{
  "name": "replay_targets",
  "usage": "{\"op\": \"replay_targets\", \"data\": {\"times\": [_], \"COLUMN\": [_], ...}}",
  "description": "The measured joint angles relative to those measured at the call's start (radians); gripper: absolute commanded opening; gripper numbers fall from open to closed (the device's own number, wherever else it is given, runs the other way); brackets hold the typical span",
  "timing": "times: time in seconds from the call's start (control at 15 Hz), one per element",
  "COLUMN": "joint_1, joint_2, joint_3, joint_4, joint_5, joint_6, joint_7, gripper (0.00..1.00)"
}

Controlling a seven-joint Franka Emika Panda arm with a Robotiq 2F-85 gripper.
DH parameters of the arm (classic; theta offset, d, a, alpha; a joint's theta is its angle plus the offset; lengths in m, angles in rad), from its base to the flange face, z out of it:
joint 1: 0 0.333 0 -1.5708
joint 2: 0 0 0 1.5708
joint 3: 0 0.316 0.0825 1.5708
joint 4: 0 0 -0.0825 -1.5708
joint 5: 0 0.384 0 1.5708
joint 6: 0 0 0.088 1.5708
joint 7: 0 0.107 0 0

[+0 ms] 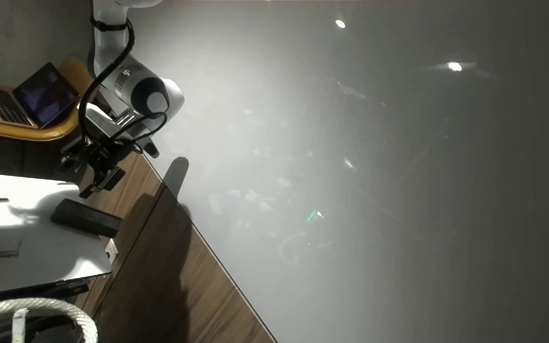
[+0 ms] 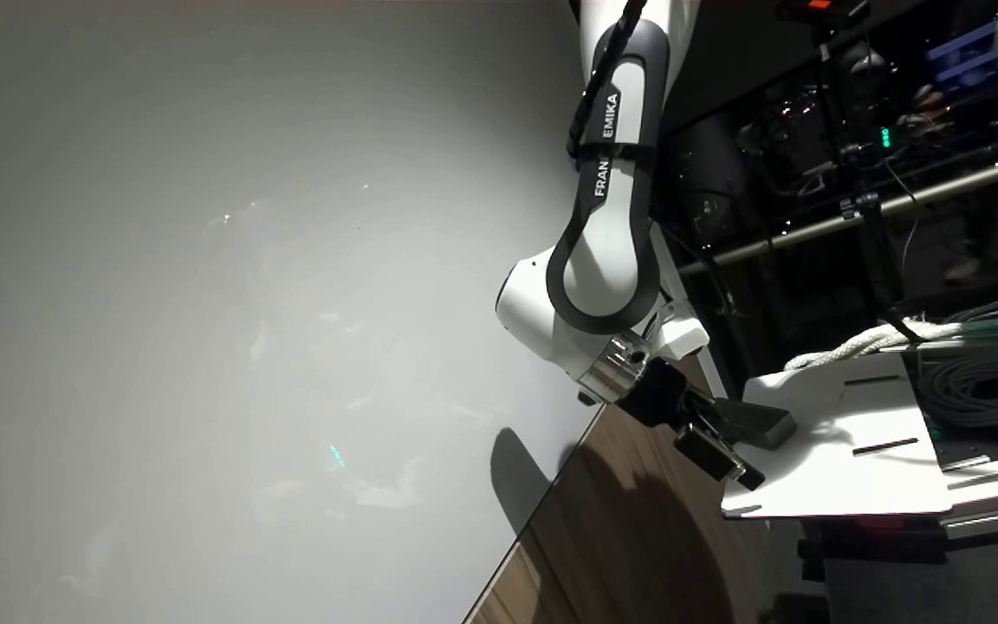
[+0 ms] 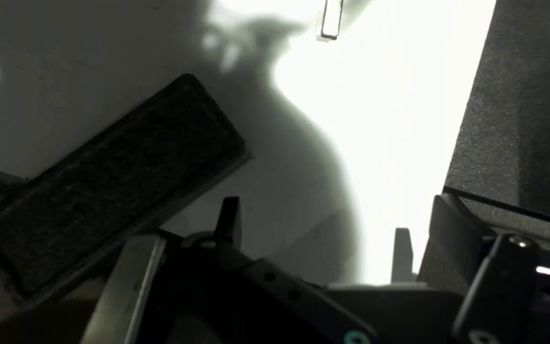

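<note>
The gripper (image 1: 100, 186), fingers spread wide apart, right up close to the dark felt eraser (image 3: 109, 187)!
And there it lies, that eraser, aslant on the white panel (image 1: 57, 255), one end poking out past the panel's edge. In the wrist view one finger shows right at the eraser's long side; touching or not, can't tell, with the panel visible between the fingers. Alongside the panel, a wood-grain surface (image 1: 217, 300), then a big glossy whiteboard (image 1: 350, 286). A white rope (image 1: 60, 307) curls near the panel in both exterior views; on the panel's opposite side, an open laptop (image 1: 45, 98) on a yellow chair (image 1: 41, 135).
</note>
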Motion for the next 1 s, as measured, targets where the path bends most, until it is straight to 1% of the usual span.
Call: {"op": "replay_targets", "data": {"times": [0.27,0.67,1.0], "joint_1": [0.000,-0.013,-0.034], "joint_2": [0.014,0.012,-0.043], "joint_3": [0.009,0.009,0.009], "joint_4": [-0.011,-0.021,-0.091], "joint_5": [0.001,0.001,0.023], "joint_6": [0.030,0.035,0.036], "joint_7": [-0.031,-0.048,-0.057], "gripper": [1.00,1.00,1.00]}}
